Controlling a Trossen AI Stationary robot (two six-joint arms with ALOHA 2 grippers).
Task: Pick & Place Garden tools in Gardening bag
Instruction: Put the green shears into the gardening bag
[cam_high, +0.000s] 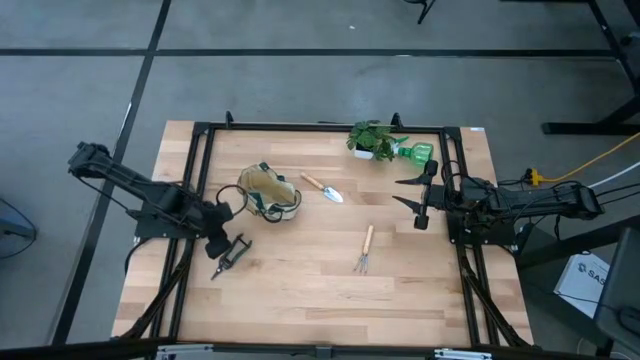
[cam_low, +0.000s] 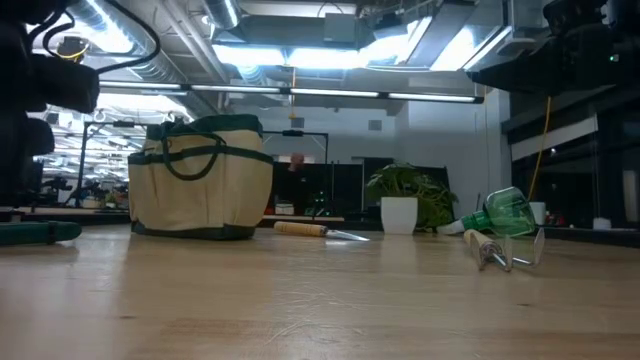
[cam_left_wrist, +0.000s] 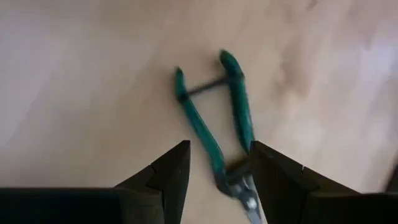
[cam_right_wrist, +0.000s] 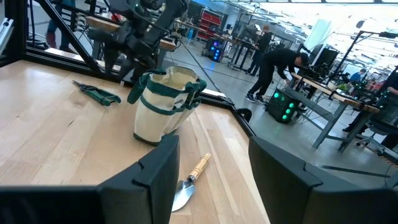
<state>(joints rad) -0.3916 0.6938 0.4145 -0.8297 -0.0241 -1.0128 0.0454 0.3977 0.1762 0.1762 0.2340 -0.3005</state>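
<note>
Bright ceiling strip lights (cam_low: 330, 45) glare in the low view; the left wrist view is blurred.

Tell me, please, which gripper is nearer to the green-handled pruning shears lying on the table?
The left. The left gripper hangs directly over the green-handled shears, its open fingers either side of them. The right gripper waits across the table, near the potted plant.

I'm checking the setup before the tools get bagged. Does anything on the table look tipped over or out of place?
One thing: a green bottle lies on its side next to the potted plant at the table's far edge. The trowel, hand fork and green-handled shears simply lie flat.
</note>
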